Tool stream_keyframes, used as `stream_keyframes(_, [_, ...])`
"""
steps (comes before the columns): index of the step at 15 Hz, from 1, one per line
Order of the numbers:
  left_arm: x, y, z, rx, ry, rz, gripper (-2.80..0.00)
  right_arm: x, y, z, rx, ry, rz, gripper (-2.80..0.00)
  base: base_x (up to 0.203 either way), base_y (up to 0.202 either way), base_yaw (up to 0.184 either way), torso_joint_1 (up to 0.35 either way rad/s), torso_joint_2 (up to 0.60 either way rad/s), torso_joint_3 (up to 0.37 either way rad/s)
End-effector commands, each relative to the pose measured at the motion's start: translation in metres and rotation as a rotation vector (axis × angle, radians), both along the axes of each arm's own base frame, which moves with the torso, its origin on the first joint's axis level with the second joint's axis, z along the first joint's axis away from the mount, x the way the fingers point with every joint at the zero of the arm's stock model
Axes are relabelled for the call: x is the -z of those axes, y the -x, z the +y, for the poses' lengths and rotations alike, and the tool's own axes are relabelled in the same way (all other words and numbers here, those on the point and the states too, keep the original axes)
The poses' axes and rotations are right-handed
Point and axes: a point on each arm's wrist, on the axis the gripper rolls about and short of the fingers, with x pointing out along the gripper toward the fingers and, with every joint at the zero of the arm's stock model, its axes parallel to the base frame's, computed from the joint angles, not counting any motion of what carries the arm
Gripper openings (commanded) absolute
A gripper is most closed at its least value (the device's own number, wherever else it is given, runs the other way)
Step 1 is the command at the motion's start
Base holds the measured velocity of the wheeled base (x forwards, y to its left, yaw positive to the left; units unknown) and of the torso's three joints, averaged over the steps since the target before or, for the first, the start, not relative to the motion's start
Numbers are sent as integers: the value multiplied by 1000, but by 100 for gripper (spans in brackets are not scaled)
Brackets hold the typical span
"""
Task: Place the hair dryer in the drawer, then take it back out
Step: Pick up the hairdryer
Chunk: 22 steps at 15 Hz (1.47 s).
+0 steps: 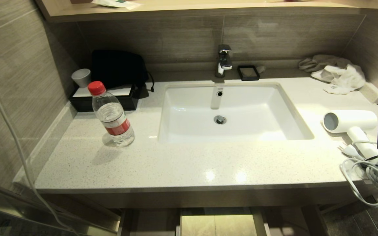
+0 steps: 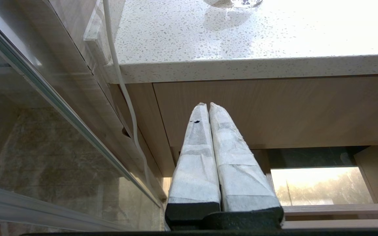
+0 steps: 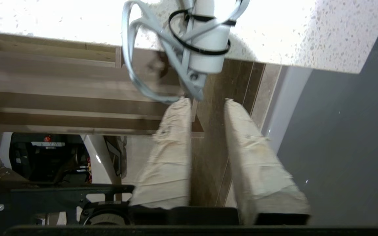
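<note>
The right tool (image 3: pixel 205 101) is held spread just below the hair dryer (image 1: pixel 351 126), which is laid at the table's (image 1: pixel 182 164) right edge; the left tool (image 2: pixel 207 106) is pressed together.

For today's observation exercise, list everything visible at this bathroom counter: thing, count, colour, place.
speckled stone counter: one, pale, around the basin
rectangular sink: one, white, centre
chrome tap: one, behind the basin
clear water bottle: one, red cap, left
small white hair dryer: one, right edge, cord bundled
crumpled cloths: white and grey, back right
light-wood drawer: one, below the counter
left gripper: shut, under the counter's left end
right gripper: open, below the dryer's cord
</note>
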Motion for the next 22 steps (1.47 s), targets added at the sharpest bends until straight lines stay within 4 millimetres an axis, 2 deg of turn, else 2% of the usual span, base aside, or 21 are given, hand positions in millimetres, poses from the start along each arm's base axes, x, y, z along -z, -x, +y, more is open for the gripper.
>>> stream_keyframes(1, [0, 0, 0, 0, 0, 1, -280, 16, -31, -11, -8, -14, 38, 0, 0, 0, 0, 0, 0, 0])
stream_keyframes(7, [0, 0, 0, -1, 0, -1, -280, 35, -71, -26, 1, -5, 8, 0, 0, 0, 0, 0, 0, 0])
stream_keyframes(11, [0, 0, 0, -1, 0, 1, -280, 42, -83, -29, 11, -16, -1, 0, 0, 0, 0, 0, 0, 0])
stream_keyframes(16, [0, 0, 0, 0, 0, 0, -280, 51, -99, -21, -7, -38, -8, 0, 0, 0, 0, 0, 0, 0])
stream_keyframes(22, [0, 0, 0, 0, 0, 1, -280, 61, -117, -24, -16, -30, -28, 0, 0, 0, 0, 0, 0, 0])
